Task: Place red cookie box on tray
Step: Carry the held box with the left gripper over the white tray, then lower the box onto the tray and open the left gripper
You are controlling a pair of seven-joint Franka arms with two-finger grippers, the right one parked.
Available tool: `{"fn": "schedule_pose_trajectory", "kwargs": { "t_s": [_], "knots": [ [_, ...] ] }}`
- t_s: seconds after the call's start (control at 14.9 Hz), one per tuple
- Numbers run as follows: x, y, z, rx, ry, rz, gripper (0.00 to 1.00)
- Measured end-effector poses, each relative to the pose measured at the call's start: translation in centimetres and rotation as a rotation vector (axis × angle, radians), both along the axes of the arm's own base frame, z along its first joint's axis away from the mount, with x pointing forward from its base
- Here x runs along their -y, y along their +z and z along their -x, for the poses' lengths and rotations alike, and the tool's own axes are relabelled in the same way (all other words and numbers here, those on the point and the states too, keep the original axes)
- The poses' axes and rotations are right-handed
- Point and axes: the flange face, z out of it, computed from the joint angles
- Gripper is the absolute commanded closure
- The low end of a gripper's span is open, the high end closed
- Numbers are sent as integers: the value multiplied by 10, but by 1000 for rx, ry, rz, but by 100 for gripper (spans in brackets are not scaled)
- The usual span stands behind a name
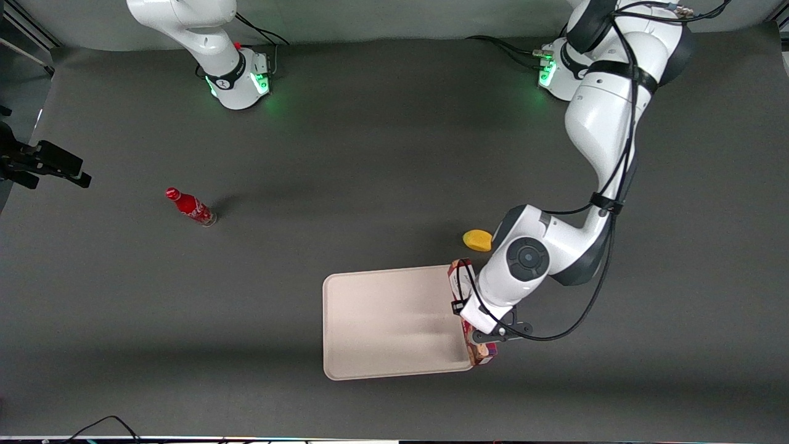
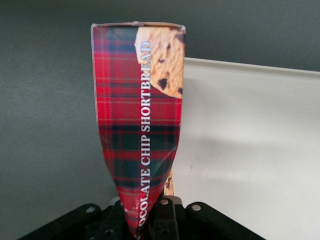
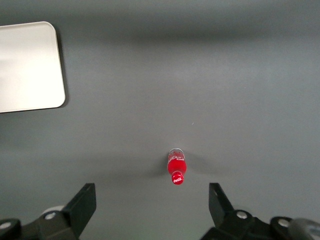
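The red cookie box [image 1: 482,354] is a long plaid carton, and my left gripper [image 1: 478,333] is shut on it near its middle. The carton runs along the tray [image 1: 382,320] rim at the working arm's end, its white label end [image 1: 458,279] farther from the front camera. My wrist hides its middle in the front view. In the left wrist view the red cookie box [image 2: 140,120] sticks out from my gripper [image 2: 142,222], squeezed narrow between the fingers. The cream tray [image 2: 250,150] lies under one side of it and grey table under the other. Whether the carton touches the tray I cannot tell.
A yellow object [image 1: 478,240] lies on the table just beside my wrist, farther from the front camera than the tray. A small red bottle [image 1: 191,208] stands toward the parked arm's end; it also shows in the right wrist view as the bottle [image 3: 176,170].
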Motion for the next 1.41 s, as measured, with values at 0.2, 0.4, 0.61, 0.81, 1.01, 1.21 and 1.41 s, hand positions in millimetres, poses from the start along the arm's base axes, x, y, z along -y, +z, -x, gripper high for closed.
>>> {"fn": "schedule_pose_trajectory", "kwargs": {
  "t_s": [0.2,0.4,0.61,0.81,1.01,1.21,1.41],
  "knots": [
    [21,-16,9,28,-33,-37,51],
    [30,-31,14,34,-60,-65,0],
    [32,-39,17,46,-89,-101,0],
    [27,-31,13,45,-83,-113,0],
    [2,14,-1,-10,-27,-148,0],
    [-38,97,-13,-47,68,-93,0],
    [-91,182,-7,-83,126,-117,0]
  ]
}}
